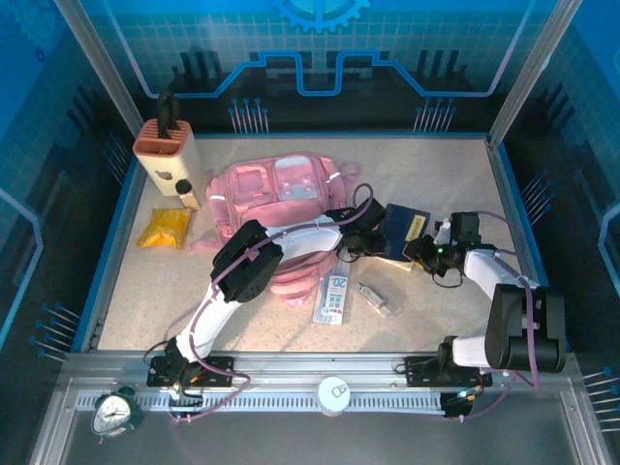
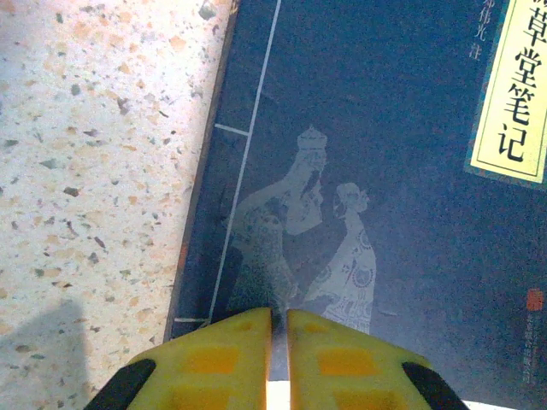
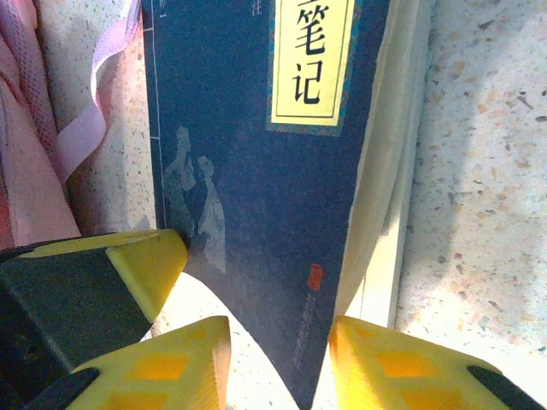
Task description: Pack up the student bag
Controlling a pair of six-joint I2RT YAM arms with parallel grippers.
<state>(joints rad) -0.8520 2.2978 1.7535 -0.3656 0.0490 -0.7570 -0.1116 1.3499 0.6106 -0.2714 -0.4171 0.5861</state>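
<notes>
Book (image 3: 256, 171) corner seemingly between right fingers (image 3: 402, 363)

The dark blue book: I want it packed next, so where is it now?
Top view: the dark blue book lies right of centre, just right of the pink backpack, with the left gripper and right gripper at its near edge.

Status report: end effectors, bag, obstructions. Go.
Left end effector shut on book edge. Right end effector open, straddling its corner. Student bag flat, left arm across it.
</notes>
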